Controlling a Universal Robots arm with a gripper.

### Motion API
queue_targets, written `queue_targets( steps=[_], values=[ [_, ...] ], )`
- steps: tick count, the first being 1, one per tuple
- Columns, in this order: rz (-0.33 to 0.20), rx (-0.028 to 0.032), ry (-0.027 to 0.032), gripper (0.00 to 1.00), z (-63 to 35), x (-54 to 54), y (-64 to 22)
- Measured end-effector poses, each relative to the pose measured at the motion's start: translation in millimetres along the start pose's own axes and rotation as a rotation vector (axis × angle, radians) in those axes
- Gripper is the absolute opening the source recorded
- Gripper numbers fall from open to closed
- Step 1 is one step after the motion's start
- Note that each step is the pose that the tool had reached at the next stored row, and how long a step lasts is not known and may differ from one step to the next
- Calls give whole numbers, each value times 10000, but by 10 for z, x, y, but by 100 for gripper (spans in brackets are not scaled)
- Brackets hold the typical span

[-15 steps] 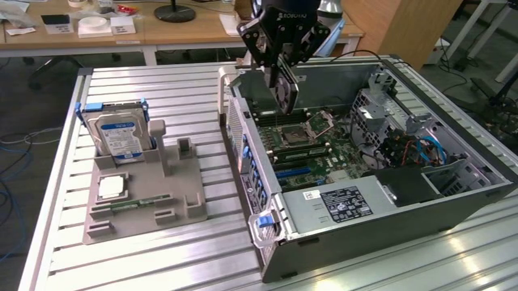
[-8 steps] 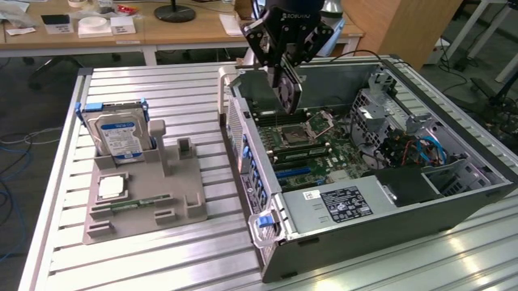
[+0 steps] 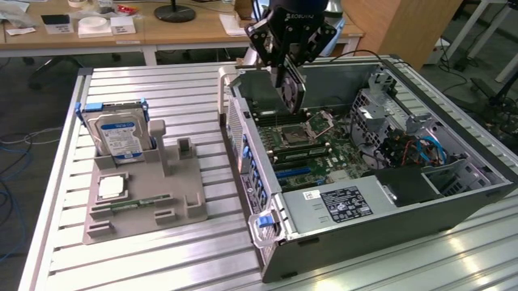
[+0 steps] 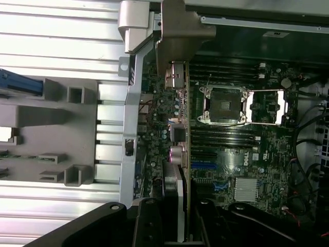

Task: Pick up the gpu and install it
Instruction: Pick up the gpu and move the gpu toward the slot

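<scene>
One card, the gpu (image 3: 290, 91), sits clamped in my gripper (image 3: 287, 68), held on edge above the motherboard (image 3: 312, 148) of the open case (image 3: 453, 200). Its long axis runs alongside the rear wall (image 4: 128, 154), thin edge facing the wrist.

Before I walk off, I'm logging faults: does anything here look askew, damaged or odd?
Nothing looks damaged or spilled. The gpu hangs edge-down in the claw over the open computer case, not seated; the processor socket looks open and empty.
</scene>
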State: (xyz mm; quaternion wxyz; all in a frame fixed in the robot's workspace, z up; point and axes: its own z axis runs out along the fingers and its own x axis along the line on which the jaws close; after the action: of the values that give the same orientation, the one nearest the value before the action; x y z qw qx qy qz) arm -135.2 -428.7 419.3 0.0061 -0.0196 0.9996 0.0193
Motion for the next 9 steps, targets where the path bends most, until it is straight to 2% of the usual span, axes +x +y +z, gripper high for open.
queue_targets(
  steps=[9],
  values=[
    [-19,0,1,28,2,-23,0]
  ],
)
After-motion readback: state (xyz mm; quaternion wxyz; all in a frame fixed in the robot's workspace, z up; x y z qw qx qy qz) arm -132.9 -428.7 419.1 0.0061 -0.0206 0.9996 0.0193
